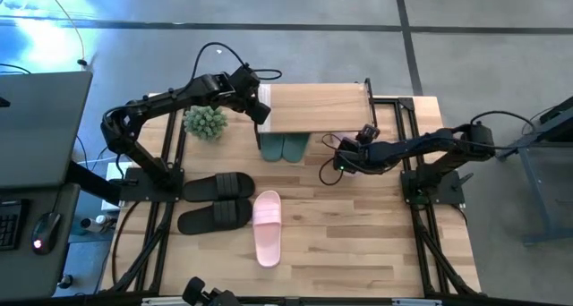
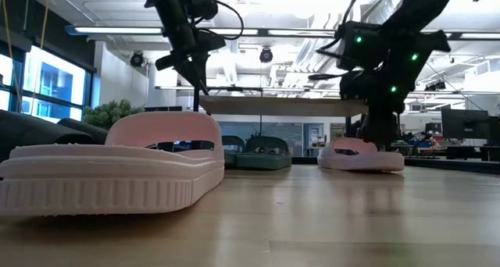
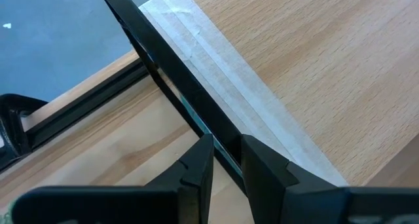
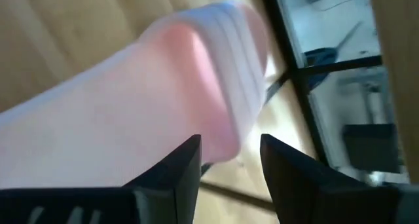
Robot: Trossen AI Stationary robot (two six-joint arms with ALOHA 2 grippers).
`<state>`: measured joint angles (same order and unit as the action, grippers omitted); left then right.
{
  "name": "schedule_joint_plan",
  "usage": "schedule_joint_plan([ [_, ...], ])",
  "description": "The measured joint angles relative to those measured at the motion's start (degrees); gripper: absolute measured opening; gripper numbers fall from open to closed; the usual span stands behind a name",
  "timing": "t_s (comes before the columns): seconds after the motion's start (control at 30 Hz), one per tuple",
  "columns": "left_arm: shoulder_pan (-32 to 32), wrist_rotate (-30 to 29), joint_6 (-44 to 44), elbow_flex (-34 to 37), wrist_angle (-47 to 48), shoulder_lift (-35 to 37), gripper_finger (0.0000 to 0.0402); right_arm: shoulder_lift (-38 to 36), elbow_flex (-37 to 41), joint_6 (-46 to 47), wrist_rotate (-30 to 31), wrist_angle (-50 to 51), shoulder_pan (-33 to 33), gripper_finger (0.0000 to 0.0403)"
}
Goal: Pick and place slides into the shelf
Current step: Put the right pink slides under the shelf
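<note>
The right gripper (image 1: 344, 159) sits right of centre in the high view, just below the shelf (image 1: 315, 108). Its jaws stand apart and empty near a pink slide (image 4: 131, 99), with the strap beyond the fingertips. In the low view this slide (image 2: 361, 154) lies flat on the worktop (image 1: 358, 243) at the right, under the shelf's edge.

The left gripper (image 1: 255, 98) is at the shelf's left end, upper centre of the high view. Its jaws are narrow, closed on the shelf's thin black frame (image 3: 171, 80).

The green slides (image 1: 284, 147) sit under the shelf. The black slides (image 1: 215, 200) lie at lower left, and the other pink slide (image 1: 267, 227) at lower centre.
</note>
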<state>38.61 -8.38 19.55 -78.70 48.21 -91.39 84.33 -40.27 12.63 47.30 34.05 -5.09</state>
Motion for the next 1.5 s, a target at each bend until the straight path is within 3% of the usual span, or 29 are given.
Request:
schedule_joint_plan([
  [0.2, 0.0, 0.0, 0.0, 0.0, 0.0, 0.0, 0.0067, -5.4, 0.0, 6.3, -9.0, 6.5, 4.8, 0.0149],
  [0.47, 0.0, 0.0, 0.0, 0.0, 0.0, 0.0, 0.0067, -15.0, -0.1, 16.8, -22.8, 11.8, 17.1, 0.0139],
  [0.6, 0.0, 0.0, 0.0, 0.0, 0.0, 0.0, 0.0067, -14.4, 2.3, 20.1, -18.0, 9.1, 20.4, 0.0086],
  [0.73, 0.0, 0.0, 0.0, 0.0, -0.1, 0.0, 0.0067, -14.3, 8.8, 21.4, -18.3, -1.4, 20.0, 0.0011],
  [1.03, 0.0, 0.0, -0.2, 0.0, -0.1, 0.0, 0.0067, -14.1, 16.1, 19.3, -18.9, -15.9, 19.8, 0.0005],
  [1.5, 0.0, 0.0, -0.2, 0.0, -0.1, 0.0, 0.0067, -9.5, 16.1, 12.4, -20.9, -19.1, 9.3, 0.0000],
])
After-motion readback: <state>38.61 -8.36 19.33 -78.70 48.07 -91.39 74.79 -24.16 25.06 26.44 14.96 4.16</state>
